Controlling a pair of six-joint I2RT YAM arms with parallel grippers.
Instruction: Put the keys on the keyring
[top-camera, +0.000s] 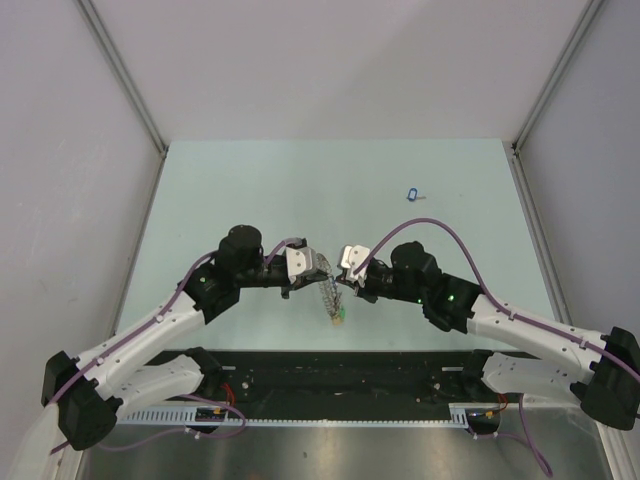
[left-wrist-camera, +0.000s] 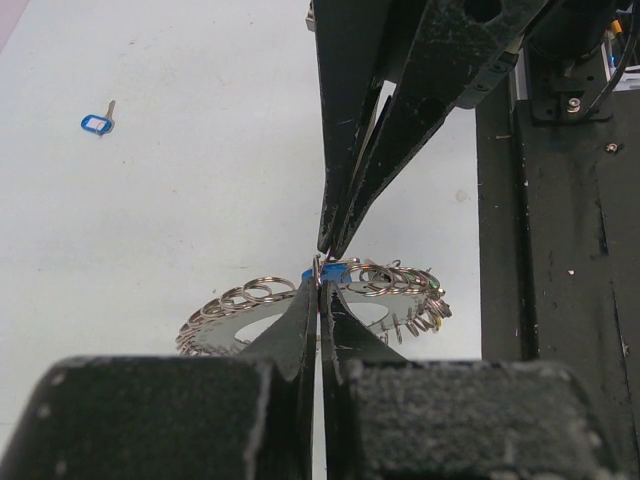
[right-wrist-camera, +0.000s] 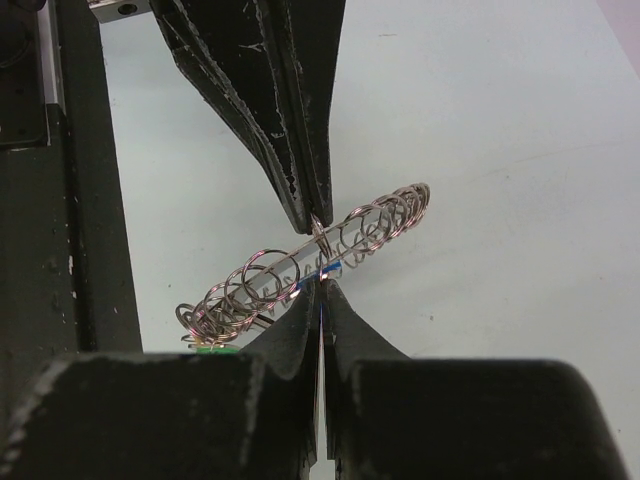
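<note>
The left gripper (left-wrist-camera: 320, 288) has its 2 fingers pressed together, their tips pinching the edge of the keyring (right-wrist-camera: 375, 225) and holding it off the table (top-camera: 250, 190). The right gripper (right-wrist-camera: 321, 290) meets it tip to tip from the opposite side, its 2 fingers also closed. They touch the ring just beside a blue tag (left-wrist-camera: 333, 271), and whether they pinch the ring or that tag cannot be told. The ring hangs between both grippers, fringed with small wire loops, with a green tag at its lower end. 1 blue-tagged key (top-camera: 411, 193) lies alone on the table, well apart, on the far right.
</note>
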